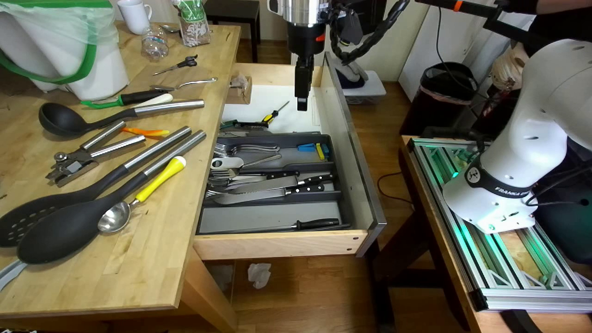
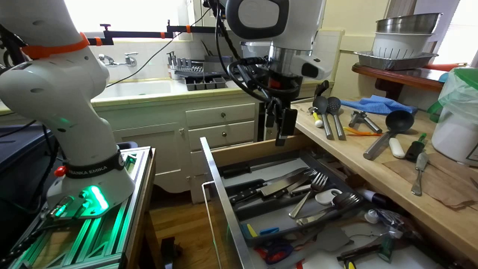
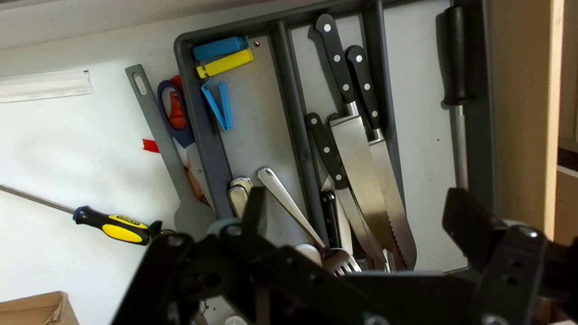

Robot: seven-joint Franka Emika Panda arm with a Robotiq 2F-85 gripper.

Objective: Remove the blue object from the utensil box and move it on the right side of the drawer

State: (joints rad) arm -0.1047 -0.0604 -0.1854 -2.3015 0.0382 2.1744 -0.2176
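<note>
The dark grey utensil box [image 1: 273, 215] lies in the open drawer [image 1: 277, 245]; both also show in an exterior view, the box [image 2: 276, 170] and the drawer [image 2: 257, 151]. In the wrist view a closed blue clip [image 3: 220, 48] sits in a corner of a box compartment [image 3: 257, 131]. A yellow clip [image 3: 226, 63] lies beside it, then a blue clip spread in a V [image 3: 226, 106]. The blue clips show small in both exterior views [image 1: 306, 147] [image 2: 269, 231]. My gripper [image 3: 356, 205] is open and empty, high above the drawer; it shows in both exterior views [image 1: 302, 104] [image 2: 282, 140].
Knives [image 3: 356, 153] and forks lie in the utensil box too. Beside the box lie a grey spatula [image 3: 153, 113], scissors [image 3: 174, 108] and a screwdriver [image 3: 122, 228]. A cardboard box [image 1: 240, 92] stands at the drawer's far end. The countertop [image 1: 138, 277] with utensils borders the drawer.
</note>
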